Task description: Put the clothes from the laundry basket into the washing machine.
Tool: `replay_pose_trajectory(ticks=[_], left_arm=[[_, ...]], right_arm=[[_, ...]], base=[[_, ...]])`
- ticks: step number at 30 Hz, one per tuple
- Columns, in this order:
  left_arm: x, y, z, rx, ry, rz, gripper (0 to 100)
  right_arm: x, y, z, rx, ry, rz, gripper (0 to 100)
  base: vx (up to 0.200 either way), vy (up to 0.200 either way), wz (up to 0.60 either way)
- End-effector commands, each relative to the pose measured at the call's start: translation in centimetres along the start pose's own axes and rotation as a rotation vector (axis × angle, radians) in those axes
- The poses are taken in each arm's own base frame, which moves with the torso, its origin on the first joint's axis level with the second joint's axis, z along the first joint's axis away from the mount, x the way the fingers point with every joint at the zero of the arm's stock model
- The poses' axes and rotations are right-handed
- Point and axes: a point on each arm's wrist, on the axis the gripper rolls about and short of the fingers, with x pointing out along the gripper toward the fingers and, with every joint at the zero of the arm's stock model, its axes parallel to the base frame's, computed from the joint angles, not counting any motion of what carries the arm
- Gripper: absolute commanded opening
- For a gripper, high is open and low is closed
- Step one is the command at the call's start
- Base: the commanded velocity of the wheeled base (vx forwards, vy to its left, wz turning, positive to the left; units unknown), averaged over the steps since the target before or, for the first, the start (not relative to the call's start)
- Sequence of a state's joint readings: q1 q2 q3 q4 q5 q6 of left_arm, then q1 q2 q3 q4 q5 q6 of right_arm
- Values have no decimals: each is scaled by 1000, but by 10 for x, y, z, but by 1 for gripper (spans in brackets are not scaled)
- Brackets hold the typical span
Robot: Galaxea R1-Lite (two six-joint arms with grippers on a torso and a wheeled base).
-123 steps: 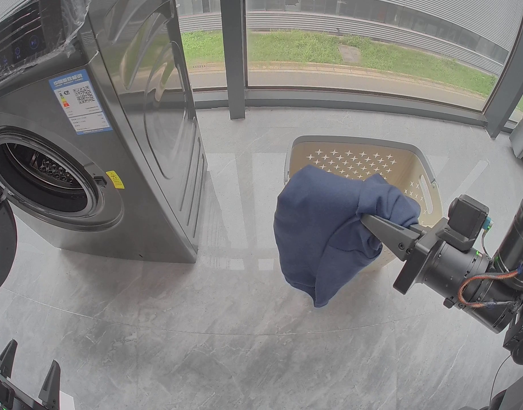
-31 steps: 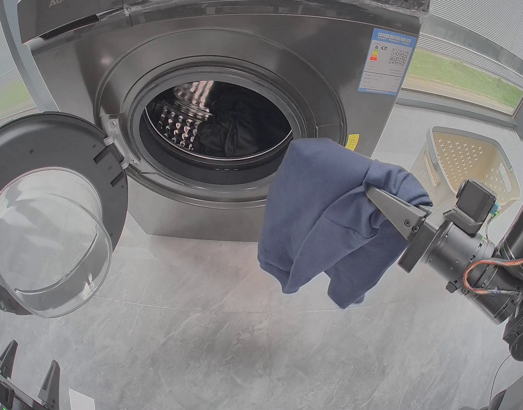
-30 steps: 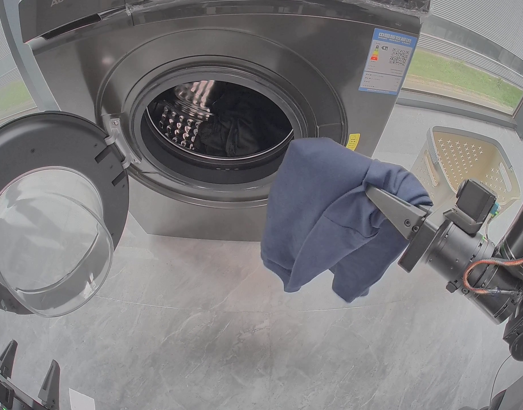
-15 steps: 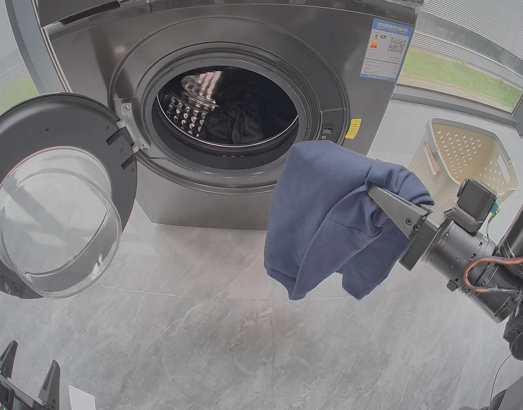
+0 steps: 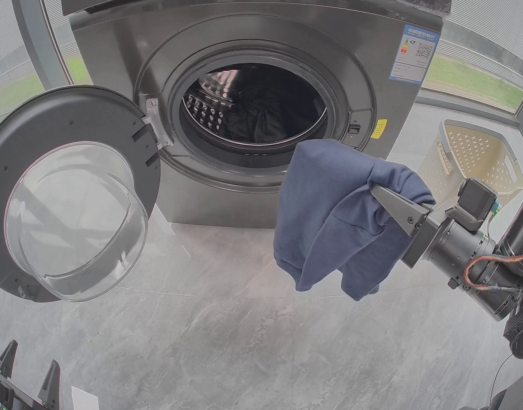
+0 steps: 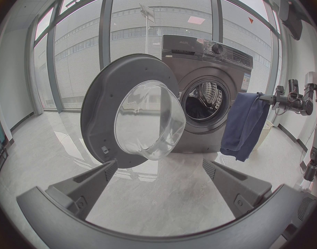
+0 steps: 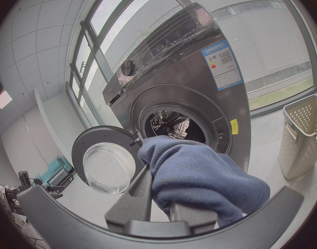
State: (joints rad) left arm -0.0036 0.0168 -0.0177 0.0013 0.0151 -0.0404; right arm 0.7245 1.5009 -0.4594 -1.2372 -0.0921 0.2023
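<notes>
A dark blue garment (image 5: pixel 335 212) hangs from my right gripper (image 5: pixel 387 197), which is shut on its upper fold, in front of and slightly right of the washing machine (image 5: pixel 130 46). The round drum opening (image 5: pixel 256 109) faces me, with dark clothes (image 5: pixel 270 106) lying inside. The cream laundry basket (image 5: pixel 481 155) stands on the floor to the machine's right, behind my right arm. In the right wrist view the blue garment (image 7: pixel 200 177) bulges over the gripper (image 7: pixel 162 191). My left gripper (image 5: pixel 28 371) is low at the near left, open, holding nothing.
The machine's round door (image 5: pixel 73 195) with its clear bowl is swung wide open to the left, reaching out over the floor. Grey tiled floor (image 5: pixel 227 337) lies bare between me and the machine. Large windows stand behind.
The whole head view has swung from the basket to the machine's front and keeps shifting, so the camera moved. The blue garment stays in the right gripper, swaying a little.
</notes>
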Motion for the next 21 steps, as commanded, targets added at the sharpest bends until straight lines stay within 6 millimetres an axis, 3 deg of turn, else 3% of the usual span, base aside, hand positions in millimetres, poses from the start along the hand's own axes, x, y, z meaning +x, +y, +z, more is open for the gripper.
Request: replay_pose_trajectory(ticks=[1, 11, 19, 21], left_arm=[[0, 0, -5, -1, 7, 1, 100], [0, 0, -4, 8, 4, 6, 100], [0, 0, -5, 22, 4, 10, 100], [0, 0, -5, 25, 4, 12, 100]], right_arm=[[0, 0, -1, 2, 3, 1, 0], [0, 3, -1, 3, 5, 12, 0], [13, 5, -3, 13, 4, 19, 0], [15, 6, -8, 17, 18, 20, 0]], base=[[0, 0, 0], [0, 0, 0], [0, 0, 0], [0, -200, 0]])
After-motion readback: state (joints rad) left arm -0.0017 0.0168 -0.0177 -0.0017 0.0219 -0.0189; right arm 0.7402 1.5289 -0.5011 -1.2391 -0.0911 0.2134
